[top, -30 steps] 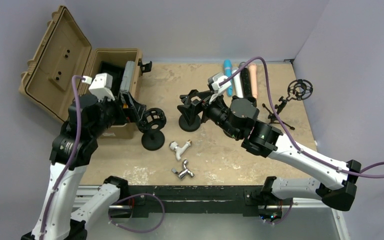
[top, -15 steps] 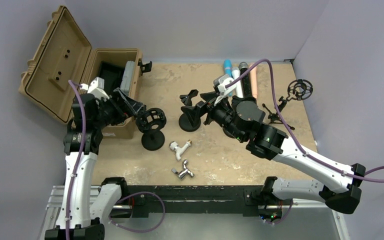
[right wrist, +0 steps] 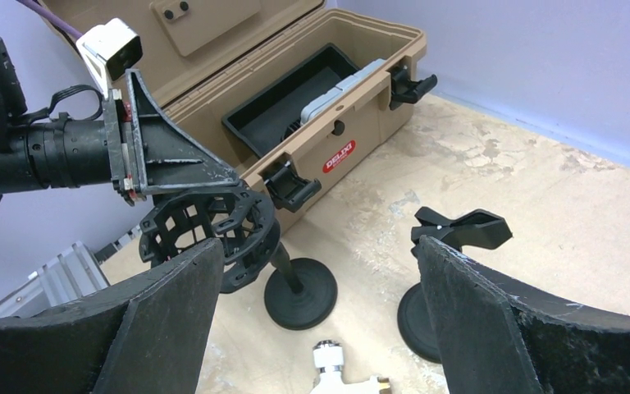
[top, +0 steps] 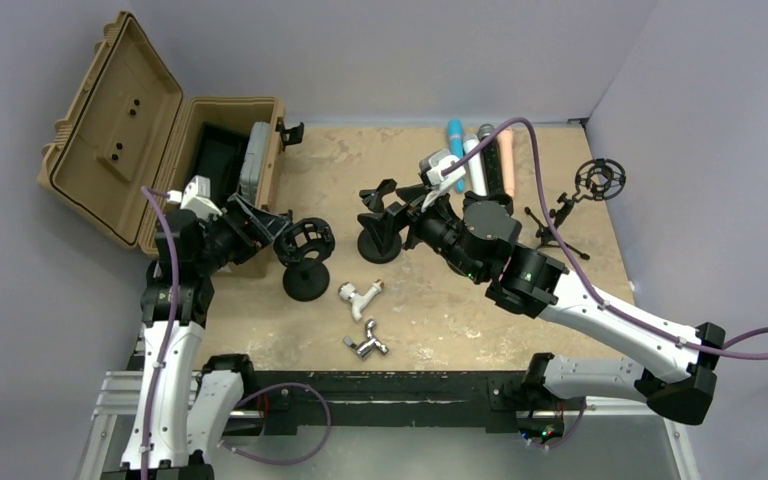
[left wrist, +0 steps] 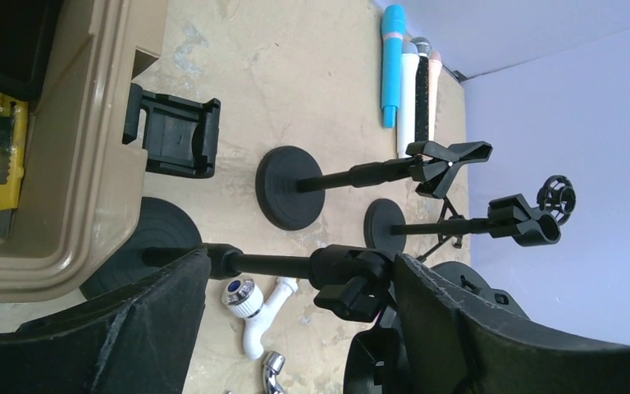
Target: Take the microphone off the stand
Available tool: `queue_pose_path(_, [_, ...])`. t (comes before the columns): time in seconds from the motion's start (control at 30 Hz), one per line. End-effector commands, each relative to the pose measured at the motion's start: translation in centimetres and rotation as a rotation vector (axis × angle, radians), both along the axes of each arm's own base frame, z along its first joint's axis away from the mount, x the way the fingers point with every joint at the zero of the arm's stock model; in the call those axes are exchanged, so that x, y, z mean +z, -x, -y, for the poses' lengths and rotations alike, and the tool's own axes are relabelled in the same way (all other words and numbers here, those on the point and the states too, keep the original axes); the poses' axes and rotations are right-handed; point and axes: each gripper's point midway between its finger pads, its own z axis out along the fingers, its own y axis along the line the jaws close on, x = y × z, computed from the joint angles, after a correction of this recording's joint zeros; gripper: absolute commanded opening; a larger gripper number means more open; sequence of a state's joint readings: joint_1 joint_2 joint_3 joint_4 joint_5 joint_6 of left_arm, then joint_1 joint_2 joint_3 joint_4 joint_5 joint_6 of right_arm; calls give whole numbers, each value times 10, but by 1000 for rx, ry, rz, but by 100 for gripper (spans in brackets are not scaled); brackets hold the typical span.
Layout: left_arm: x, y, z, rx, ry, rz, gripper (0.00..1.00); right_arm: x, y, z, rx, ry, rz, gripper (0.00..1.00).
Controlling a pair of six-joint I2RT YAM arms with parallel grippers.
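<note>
Four microphones, blue [top: 456, 140], white [top: 475, 160], black and pink [top: 505, 165], lie side by side at the table's back; they also show in the left wrist view [left wrist: 392, 66]. No stand in view holds one. My left gripper [top: 282, 228] is open; the pole [left wrist: 271, 264] of the black shock-mount stand [top: 305, 242] passes between its fingers, untouched. My right gripper [top: 402, 208] is open and empty, hovering by the clip stand [top: 378, 240]. In the right wrist view the gripper [right wrist: 318, 246] frames the shock mount [right wrist: 213, 230] and the clip [right wrist: 459, 230].
An open tan case [top: 230, 150] stands at the back left, a yellow knife [left wrist: 4, 152] inside. A white fitting [top: 360, 297] and a chrome fitting [top: 368, 345] lie near the front. A third stand with a shock mount [top: 600, 178] stands at the right, near the wall.
My left arm has sunk and its wrist has swung right, the open gripper staying at the shock-mount stand. My right gripper shifted slightly right and back by the clip stand.
</note>
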State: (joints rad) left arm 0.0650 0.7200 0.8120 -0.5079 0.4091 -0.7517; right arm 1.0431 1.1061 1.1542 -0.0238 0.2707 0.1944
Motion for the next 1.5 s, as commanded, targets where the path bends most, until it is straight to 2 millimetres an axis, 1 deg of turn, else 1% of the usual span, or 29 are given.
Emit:
queue_pose_path(0.0, [-18,3,-3,6,-21,-22,75,18,1,-3,13,-63,23,86])
queue_pose_path(0.23, [-54,9,-8,12,-59,-99,65,12,1,-8,27,-62,14,86])
queue_pose_path(0.53, [-97,20,-16,44,-101,-169,61,3,0,-13,35,-58,9,86])
queue_pose_path(0.7, [-113,22,-17,47,-104,-199,60,-2,-1,-15,38,-52,6,86])
queue_pose_path(0.77, [-115,22,-17,47,-106,-205,60,-4,-1,-16,40,-48,4,86])
queue_pose_path(0.83, [-111,22,-18,45,-111,-199,59,-5,-1,-16,42,-47,2,86])
queue_pose_path(0.97, [-97,21,-18,45,-118,-176,60,-4,1,-14,39,-55,4,86])
queue_pose_path(1.03, [-86,20,-17,38,-119,-153,61,-3,1,-12,34,-58,6,86])
queue_pose_path(1.1, [-69,18,-15,22,-119,-121,65,-3,0,-11,30,-59,7,86])
queue_pose_path(1.17, [-48,17,-13,6,-123,-88,70,-2,-2,-8,10,-67,3,87])
queue_pose_path(1.23, [-23,16,-11,-11,-129,-45,75,0,-7,0,-44,-83,-7,88])
queue_pose_path(1.27, [-9,15,-11,-13,-136,-20,79,-1,-11,6,-83,-90,-18,88])
queue_pose_path(1.3, [4,15,-11,-17,-141,8,80,0,-15,12,-126,-98,-28,88])
queue_pose_path(1.33, [23,15,-11,-17,-147,48,82,-1,-20,19,-173,-102,-38,88])
queue_pose_path(1.47, [73,21,-5,-36,-138,164,87,-2,-34,48,-354,-123,-70,90])
